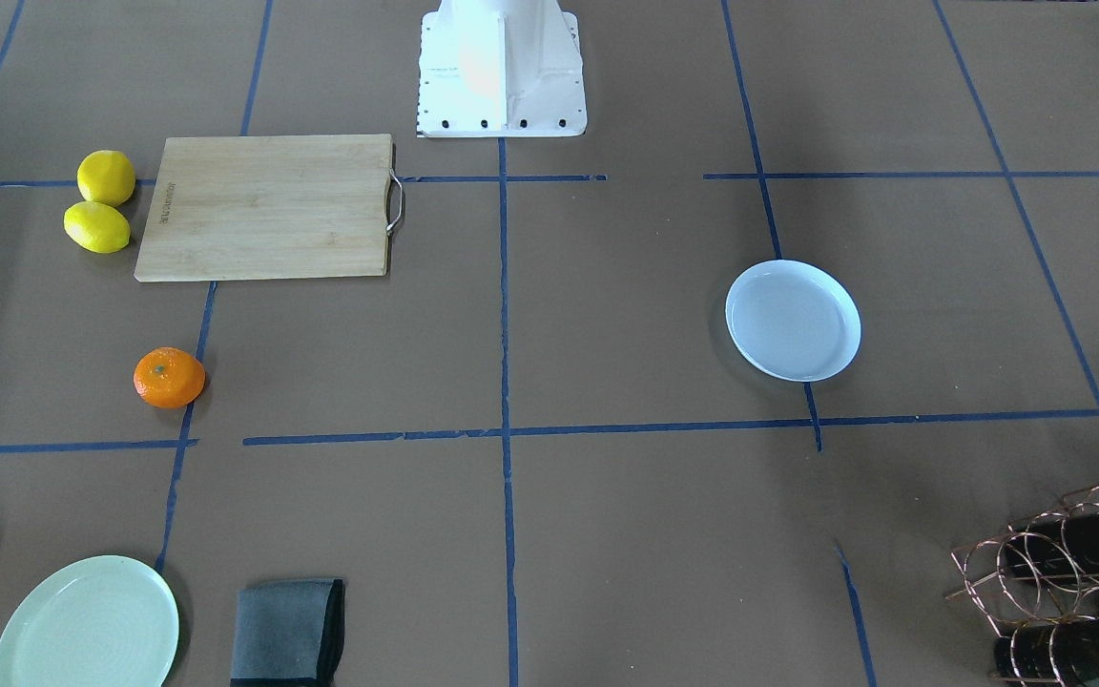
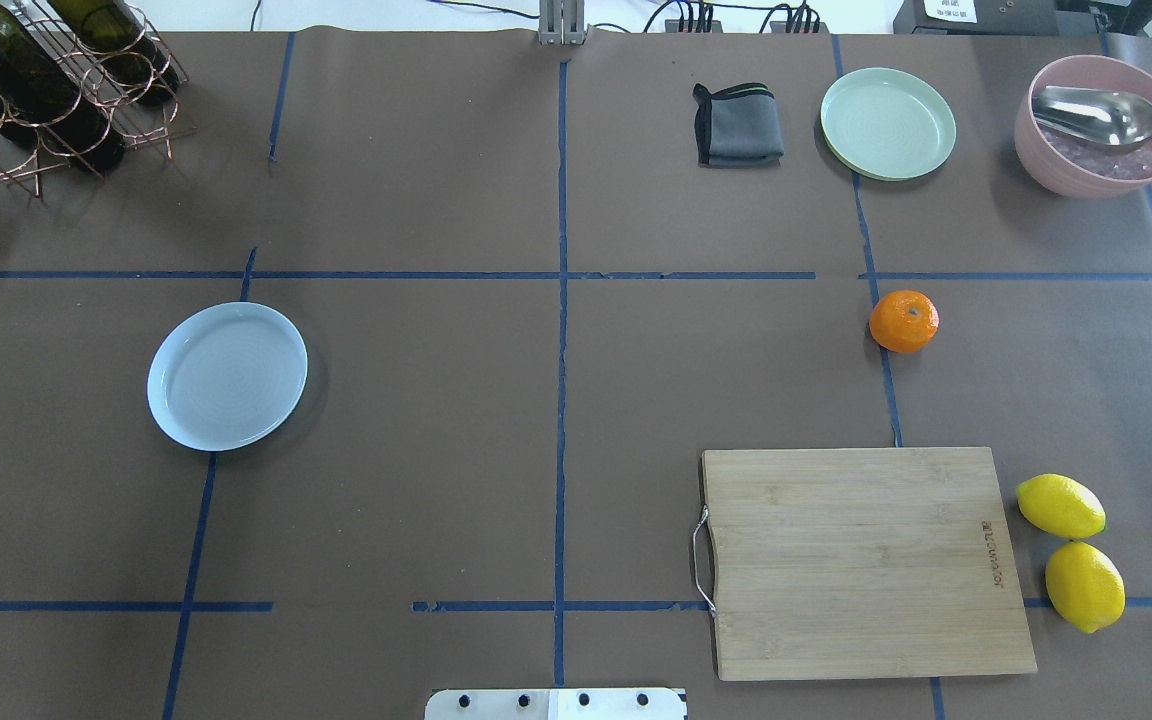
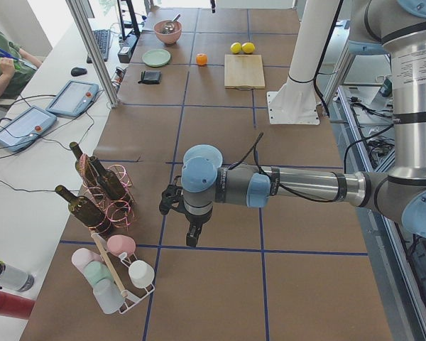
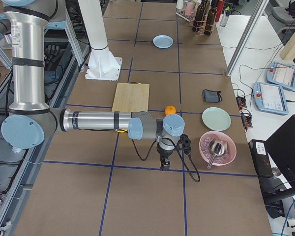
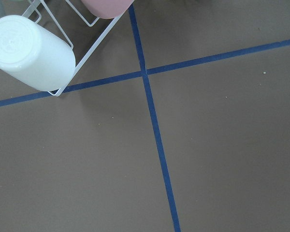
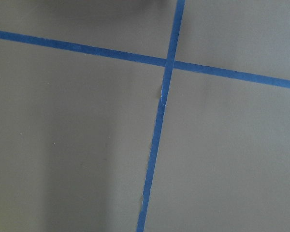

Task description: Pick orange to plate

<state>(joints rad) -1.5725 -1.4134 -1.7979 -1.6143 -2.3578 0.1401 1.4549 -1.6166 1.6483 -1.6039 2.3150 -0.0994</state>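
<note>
Both arms stretch out level, left fingers (image 3: pixel 191 238) and right fingers (image 4: pixel 164 164) pointing down over the table (image 3: pixel 291 291); clenched or released, I cannot tell.

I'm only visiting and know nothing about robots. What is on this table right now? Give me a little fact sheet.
Orange: on bare table, robot's right half, just beyond the cutting board
Plate: white, empty, robot's left half
Orange on plate: not yet
Also there: two lemons beside the board
Left gripper: over the table's left end; open or shut unclear
Right gripper: over the right end; likewise unclear
</note>
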